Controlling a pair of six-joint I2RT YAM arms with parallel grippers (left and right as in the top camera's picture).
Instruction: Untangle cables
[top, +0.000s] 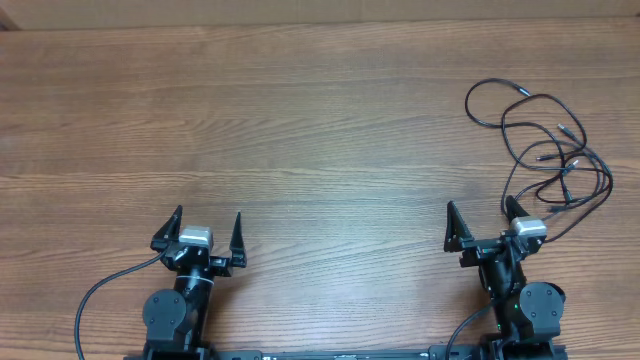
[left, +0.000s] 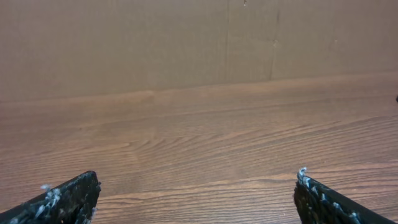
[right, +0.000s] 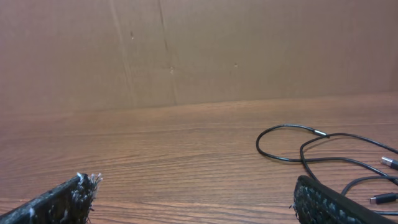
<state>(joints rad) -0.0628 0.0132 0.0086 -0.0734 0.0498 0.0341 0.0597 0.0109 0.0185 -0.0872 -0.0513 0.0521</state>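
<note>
Overhead first: the left fingers (top: 172, 232), black and pointed, are spread as wide as they go above the brown wood-grain worktop (top: 320, 120), and there is nothing between them. Over on the other side the right fingers (top: 455, 232) are spread just as wide, also holding nothing. And there is the tangle: the thin black cables (top: 545, 158) lie in loose overlapping loops on the right part of the worktop, ahead of the right arm and a little to its outer side, small plug ends poking out among the loops. The nearest loop runs right by the tip of the right arm's outer finger; from up here I cannot tell whether it touches. Down to the left wrist view: two dark finger tips at the bottom corners, far apart, bare wood between them and a plain brown cardboard wall (left: 124, 43) at the back. Now the right wrist view: the same wide gap with open wood in it, and the cables curl across the worktop ahead on the right, one loop sweeping toward the middle and strands dropping behind the right-hand finger tip, two plug ends showing at the right edge
</note>
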